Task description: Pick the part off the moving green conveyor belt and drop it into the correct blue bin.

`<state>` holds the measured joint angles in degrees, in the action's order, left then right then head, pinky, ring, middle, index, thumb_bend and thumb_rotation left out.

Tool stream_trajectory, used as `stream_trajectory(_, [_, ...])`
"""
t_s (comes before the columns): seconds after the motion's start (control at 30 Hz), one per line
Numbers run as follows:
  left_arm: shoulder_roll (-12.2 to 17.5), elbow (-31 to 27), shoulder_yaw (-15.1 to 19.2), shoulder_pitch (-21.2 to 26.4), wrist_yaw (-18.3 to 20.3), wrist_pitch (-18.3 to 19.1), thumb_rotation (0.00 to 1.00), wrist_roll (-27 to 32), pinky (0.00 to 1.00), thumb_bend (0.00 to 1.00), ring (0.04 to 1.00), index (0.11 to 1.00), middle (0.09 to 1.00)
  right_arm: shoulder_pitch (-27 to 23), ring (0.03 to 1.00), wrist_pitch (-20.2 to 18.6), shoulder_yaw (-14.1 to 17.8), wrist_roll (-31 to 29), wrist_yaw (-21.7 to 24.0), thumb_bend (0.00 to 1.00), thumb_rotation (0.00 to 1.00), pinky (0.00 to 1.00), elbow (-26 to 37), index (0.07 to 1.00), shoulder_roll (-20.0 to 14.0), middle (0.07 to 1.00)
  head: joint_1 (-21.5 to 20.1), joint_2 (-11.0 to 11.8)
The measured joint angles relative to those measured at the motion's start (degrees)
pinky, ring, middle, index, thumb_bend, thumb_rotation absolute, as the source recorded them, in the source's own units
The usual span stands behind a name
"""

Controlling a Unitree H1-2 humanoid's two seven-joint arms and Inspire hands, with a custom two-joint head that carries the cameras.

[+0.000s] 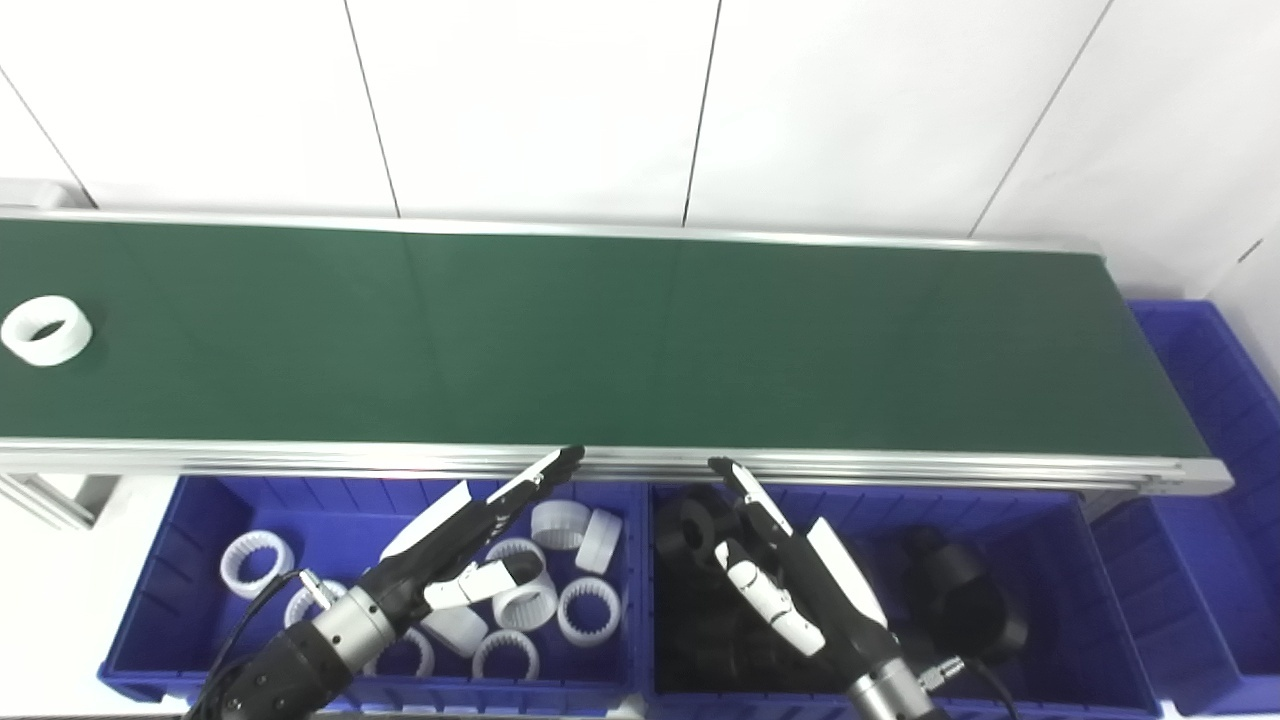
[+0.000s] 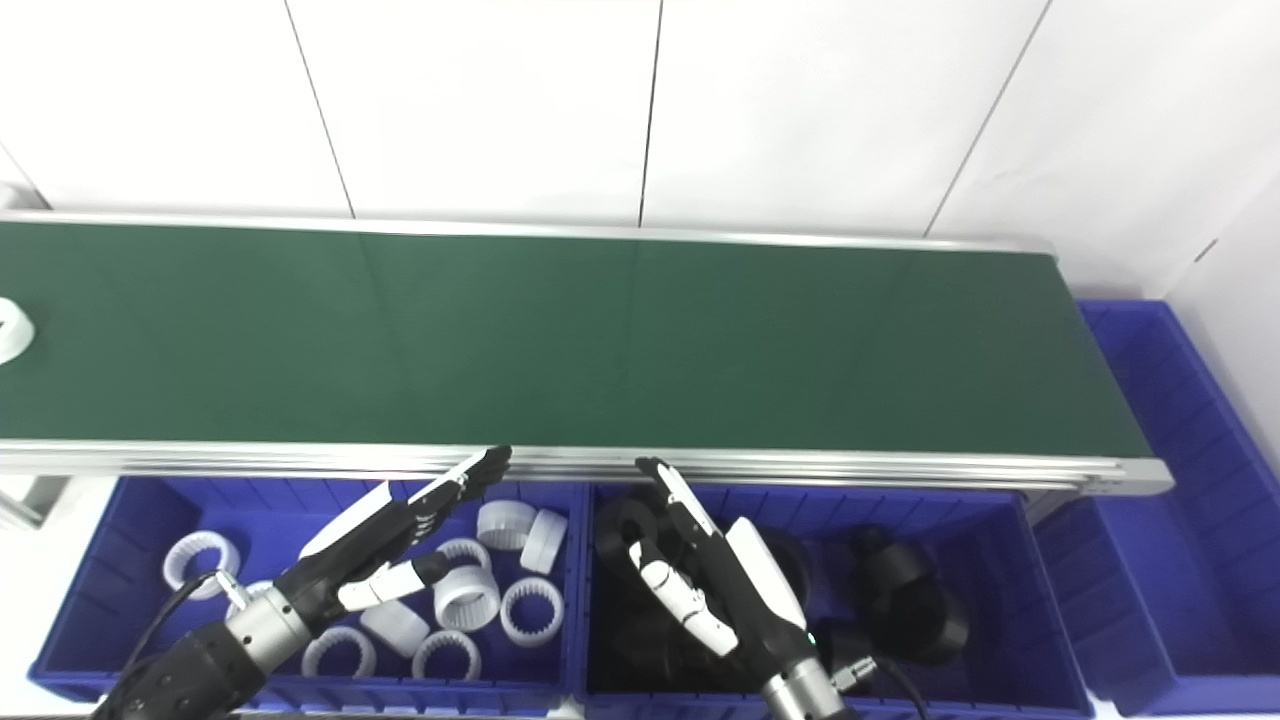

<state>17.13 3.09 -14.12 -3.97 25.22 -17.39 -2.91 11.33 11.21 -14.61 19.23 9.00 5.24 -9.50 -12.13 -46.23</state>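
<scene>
A white ring part (image 1: 46, 331) lies on the green conveyor belt (image 1: 620, 340) at its far left end; in the right eye view it is cut off by the left edge (image 2: 12, 332). My left hand (image 1: 470, 545) is open and empty, hovering over the left blue bin (image 1: 200, 520), which holds several white rings. My right hand (image 1: 790, 565) is open and empty over the middle blue bin (image 1: 1080, 560), which holds several black parts. Both hands sit just in front of the belt's near rail, far from the white ring.
A third blue bin (image 1: 1210, 470) stands at the belt's right end; what it holds is not visible. The aluminium rail (image 1: 300, 458) runs along the belt's near edge above the bins. A white wall stands behind the belt.
</scene>
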Motion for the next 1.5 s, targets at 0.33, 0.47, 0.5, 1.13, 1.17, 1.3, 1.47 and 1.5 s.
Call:
stream_trajectory(0.33, [0.0,-0.2,0.0,0.0,0.0,0.1,0.91,0.0,1.0,0.57,1.0,1.0,1.0,0.1,0.981,0.0,0.0,-0.1,0.0,0.37,1.0,0.94,0.0,0.978,0.0,0.999,0.0,0.1])
stream_trajectory(0.47, [0.0,-0.2,0.0,0.0,0.0,0.1,0.91,0.0,1.0,0.57,1.0,1.0,1.0,0.1,0.98,0.0,0.0,-0.1,0.0,0.36,1.0,0.94,0.0,0.978,0.0,0.999,0.1,0.0])
stream_trajectory(0.5, [0.0,-0.2,0.0,0.0,0.0,0.1,0.91,0.0,1.0,0.56,1.0,1.0,1.0,0.1,0.98,0.0,0.0,-0.1,0.0,0.37,1.0,0.94,0.0,0.978,-0.1,0.998,0.1,0.1])
stream_trajectory(1.13, [0.0,-0.2,-0.1,0.0,-0.1,0.0,0.92,-0.1,1.0,0.55,1.0,1.0,1.0,0.1,0.976,0.0,0.0,0.4,-0.1,0.44,1.0,0.93,-0.1,0.982,-0.1,0.997,1.5,1.1])
stream_trajectory(1.17, [0.0,-0.1,-0.1,0.0,-0.2,-0.2,0.92,-0.4,1.0,0.54,1.0,1.0,1.0,0.2,0.979,0.0,0.0,0.4,-0.1,0.44,1.0,0.94,-0.1,0.983,-0.1,0.998,4.2,3.5])
stream_trajectory(1.3, [-0.5,2.7,-0.7,-0.1,-0.9,-3.2,0.9,-2.0,0.97,0.53,1.0,1.0,1.0,1.1,0.986,0.3,0.0,0.0,-0.3,0.45,1.0,0.94,-1.1,0.988,-0.5,1.0,10.5,9.4])
stream_trajectory(1.47, [-1.6,8.0,-1.6,-1.0,-2.2,-6.4,0.84,-4.1,0.93,0.54,0.987,1.0,1.0,2.9,0.967,3.5,0.0,0.1,-1.6,0.45,1.0,0.91,-3.9,0.98,-1.6,1.0,14.8,16.5])
stream_trajectory(1.5, [-1.7,8.1,-2.0,-1.2,-2.2,-6.5,0.84,-4.6,0.92,0.55,0.981,1.0,1.0,2.9,0.962,4.5,0.0,0.2,-1.7,0.44,1.0,0.9,-5.1,0.977,-1.8,0.997,15.2,18.0])
